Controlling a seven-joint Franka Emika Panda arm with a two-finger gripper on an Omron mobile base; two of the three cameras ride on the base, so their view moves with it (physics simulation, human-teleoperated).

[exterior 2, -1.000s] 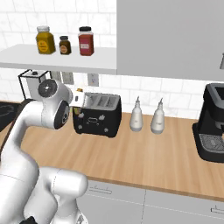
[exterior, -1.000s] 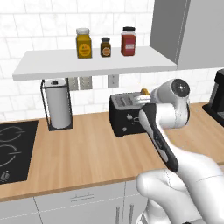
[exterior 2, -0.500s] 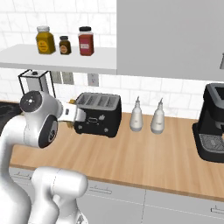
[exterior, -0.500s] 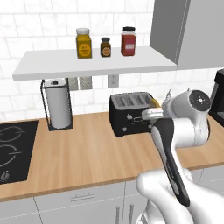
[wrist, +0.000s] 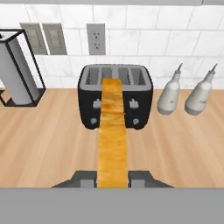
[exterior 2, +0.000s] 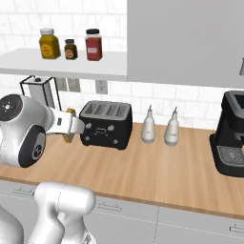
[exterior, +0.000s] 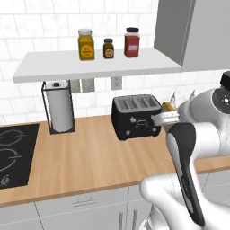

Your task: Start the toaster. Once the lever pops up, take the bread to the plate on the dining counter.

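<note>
Fingers grip the bread edge-on, clear of the toaster, which sits on the tabletop. Since a second ago the arm has swung right, carrying the slice off the slots to beside the toaster.

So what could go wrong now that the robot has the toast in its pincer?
1. The bread is pinched only across its middle by the pincer, and the slice sticks out above and below, so a fast swing might shake it loose.
2. The slice is held close to the toaster, with two white bottles nearby, so a careless turn might knock it against them.
3. The plate is somewhere else, so the toast probably has a long ride ahead.
</note>
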